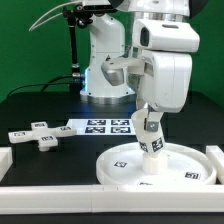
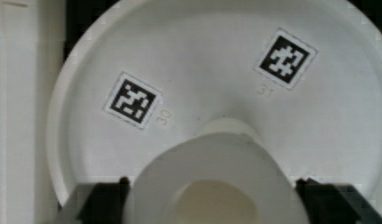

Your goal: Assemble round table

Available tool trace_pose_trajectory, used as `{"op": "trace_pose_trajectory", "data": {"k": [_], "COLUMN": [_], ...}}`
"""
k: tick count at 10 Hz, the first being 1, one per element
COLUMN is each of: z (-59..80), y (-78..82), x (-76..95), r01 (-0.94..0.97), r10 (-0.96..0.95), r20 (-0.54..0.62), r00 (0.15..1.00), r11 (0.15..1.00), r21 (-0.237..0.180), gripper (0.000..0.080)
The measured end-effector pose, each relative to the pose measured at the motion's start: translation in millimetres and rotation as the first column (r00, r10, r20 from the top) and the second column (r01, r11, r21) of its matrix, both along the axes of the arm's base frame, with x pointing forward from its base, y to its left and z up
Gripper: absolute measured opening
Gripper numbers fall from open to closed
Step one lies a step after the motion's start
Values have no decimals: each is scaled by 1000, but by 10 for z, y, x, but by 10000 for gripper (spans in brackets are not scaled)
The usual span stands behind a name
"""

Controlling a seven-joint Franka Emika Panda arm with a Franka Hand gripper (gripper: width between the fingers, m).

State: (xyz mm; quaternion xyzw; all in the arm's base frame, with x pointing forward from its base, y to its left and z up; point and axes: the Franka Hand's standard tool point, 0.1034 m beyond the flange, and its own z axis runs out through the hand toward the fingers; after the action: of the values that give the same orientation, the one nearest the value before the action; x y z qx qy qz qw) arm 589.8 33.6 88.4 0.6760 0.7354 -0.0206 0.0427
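Note:
The large rimmed round disc lies flat on the black table at the exterior view's right front; it fills the wrist view with two square tags showing. My gripper is shut on the short thick cylinder leg and holds it tilted over the disc's middle, its lower end at or just above the disc. In the wrist view the leg sits between my two dark fingers. The small cross-shaped base lies on the table at the exterior view's left.
The marker board lies flat behind the disc, in front of the arm's base. Plain white border blocks run along the front edge and stand at the exterior view's right.

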Motion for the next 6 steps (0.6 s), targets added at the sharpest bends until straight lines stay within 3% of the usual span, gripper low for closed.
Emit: {"op": "trace_pose_trajectory", "data": {"k": [2,6], "z": [-7,-4], "y": [93,105], "x": [-11,-13], "r01": [24,51], "r10": [-24,-51], "r20": [0,3], "r00": [1000,999], "r11": [1000,999], "r21": [2,4], "gripper": [444,444]}}
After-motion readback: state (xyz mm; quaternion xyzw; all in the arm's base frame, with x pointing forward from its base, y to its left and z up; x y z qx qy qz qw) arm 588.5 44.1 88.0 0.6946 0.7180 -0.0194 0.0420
